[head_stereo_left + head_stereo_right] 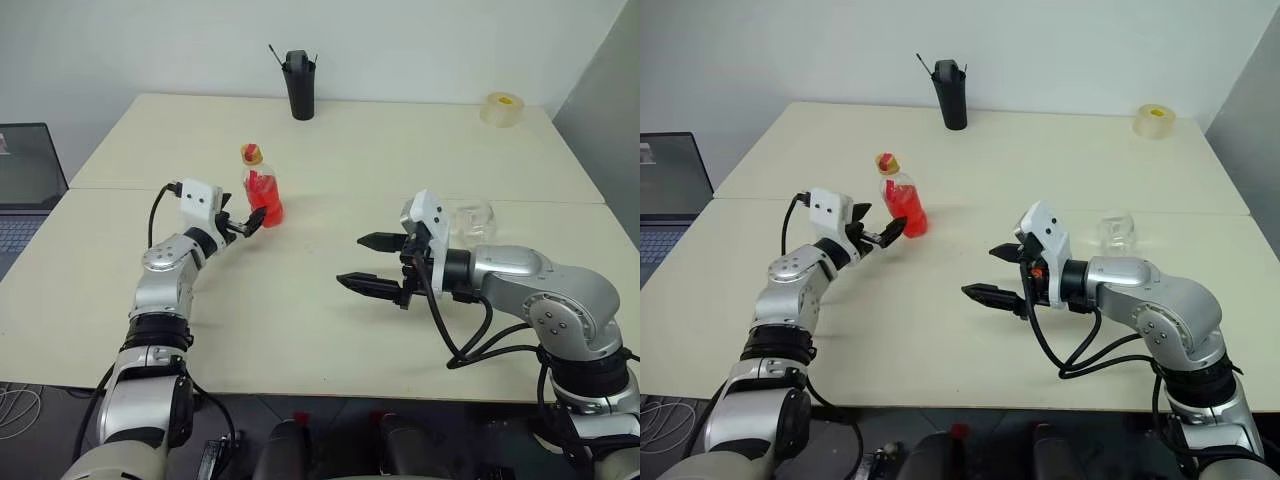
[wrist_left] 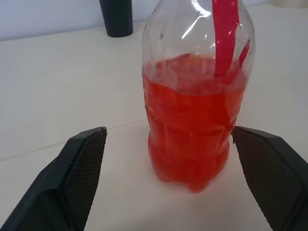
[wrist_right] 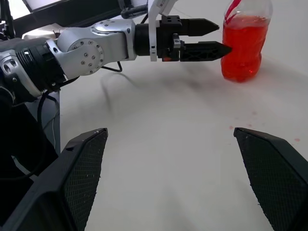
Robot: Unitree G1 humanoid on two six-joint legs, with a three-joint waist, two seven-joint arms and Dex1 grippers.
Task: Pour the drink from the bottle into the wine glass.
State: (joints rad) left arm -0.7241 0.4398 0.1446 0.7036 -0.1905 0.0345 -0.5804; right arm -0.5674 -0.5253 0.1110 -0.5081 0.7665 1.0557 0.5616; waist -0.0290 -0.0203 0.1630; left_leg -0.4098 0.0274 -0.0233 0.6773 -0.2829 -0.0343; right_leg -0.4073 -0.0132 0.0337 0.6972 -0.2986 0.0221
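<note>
Bright even light, soft shadows, bottle point(image 2: 195, 115) glare (wrist view)

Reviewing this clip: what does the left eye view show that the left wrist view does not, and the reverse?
Left eye view alone: the right gripper, open above the table; the clear stemmed wine glass behind it; the bottle's yellowish cap; a roll of tape at the far corner.

Left wrist view alone: the textured pads of the open left gripper, flanking the bottle without touching it.

Both: the small clear plastic bottle of bright red drink, the black pen holder, the cream table.
</note>
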